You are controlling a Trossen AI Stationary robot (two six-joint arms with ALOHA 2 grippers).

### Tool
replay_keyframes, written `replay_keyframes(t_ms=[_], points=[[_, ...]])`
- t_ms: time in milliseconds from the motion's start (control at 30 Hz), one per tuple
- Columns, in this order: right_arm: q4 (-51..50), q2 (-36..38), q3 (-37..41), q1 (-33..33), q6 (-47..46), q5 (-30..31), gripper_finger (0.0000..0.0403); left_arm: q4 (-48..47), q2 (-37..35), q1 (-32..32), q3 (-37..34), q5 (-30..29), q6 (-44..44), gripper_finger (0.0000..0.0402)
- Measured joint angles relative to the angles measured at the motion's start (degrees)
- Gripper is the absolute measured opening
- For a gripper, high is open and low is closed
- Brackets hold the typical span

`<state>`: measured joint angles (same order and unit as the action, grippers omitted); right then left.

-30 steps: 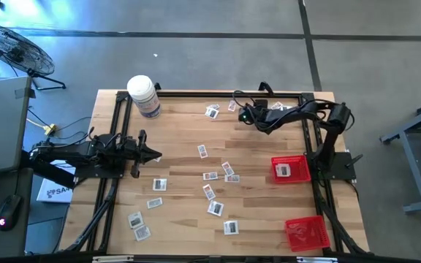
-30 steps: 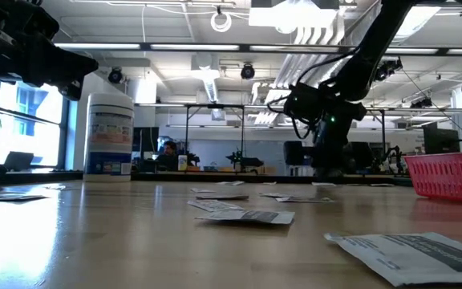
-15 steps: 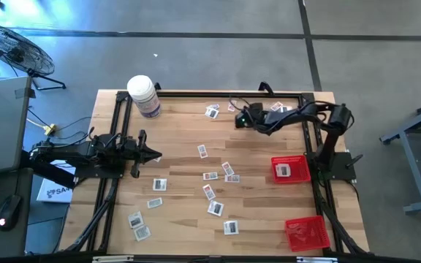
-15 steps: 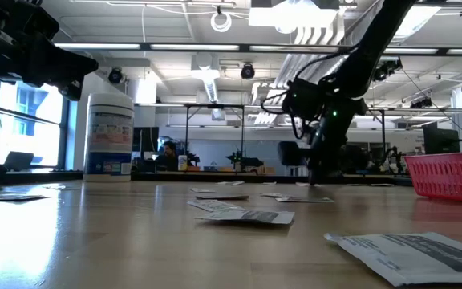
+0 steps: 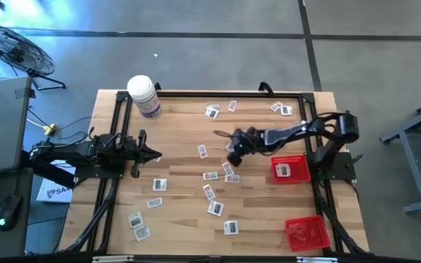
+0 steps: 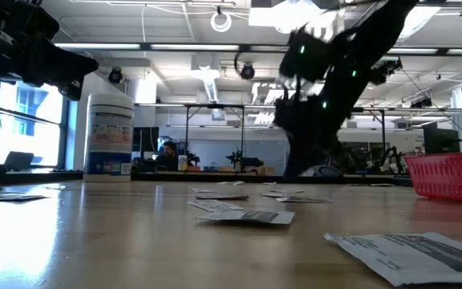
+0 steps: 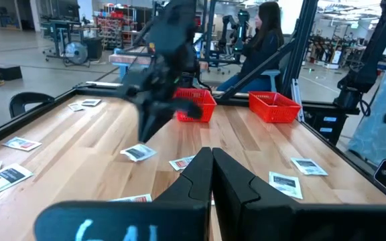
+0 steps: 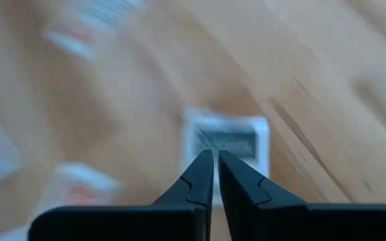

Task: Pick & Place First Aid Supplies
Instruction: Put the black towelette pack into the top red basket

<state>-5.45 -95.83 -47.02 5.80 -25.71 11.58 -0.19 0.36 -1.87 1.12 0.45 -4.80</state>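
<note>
The right tool (image 5: 232, 155) hangs over the middle of the wooden surface (image 5: 181, 131), its arm reaching in from the right edge. In the right wrist view its two dark fingers (image 8: 203, 175) stand with a thin gap between them, nearly closed, with nothing between them. Just beyond their tips a white packet (image 8: 230, 140) with dark print lies flat on the wood.

The left tool (image 5: 152, 154) waits at the left side of the surface, pointing towards the middle. In the left wrist view its fingers (image 7: 200, 175) are pressed together and carry nothing.

The first aid packets (image 5: 209, 176) are scattered flat over the surface: a few near the far edge, several around the middle close to the right tool, and more towards the near edge, including a pair near the near left corner. One packet (image 5: 283, 170) lies inside a red basket (image 5: 298, 160) at the right side. A second red basket (image 5: 307, 234) sits by the near right corner.

A white bottle (image 5: 144, 96) with a purple label stands upright at the far left corner. In the left wrist view a person (image 7: 263, 37) sits in the room beyond the surface.
</note>
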Motion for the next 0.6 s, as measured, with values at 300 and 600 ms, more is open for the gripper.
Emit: replay_keyframes(t_ms=[300, 600], points=[[7.4, 0.4, -0.2, -8.1, 9.6, 4.9, 0.0095, 0.0, 0.0, 0.0, 0.0, 0.0, 0.0, 0.0000], [15.5, -7.3, -0.1, -9.2, 10.3, 16.1, 0.0160, 0.0, 0.0, 0.0, 0.0, 0.0, 0.0, 0.0000]])
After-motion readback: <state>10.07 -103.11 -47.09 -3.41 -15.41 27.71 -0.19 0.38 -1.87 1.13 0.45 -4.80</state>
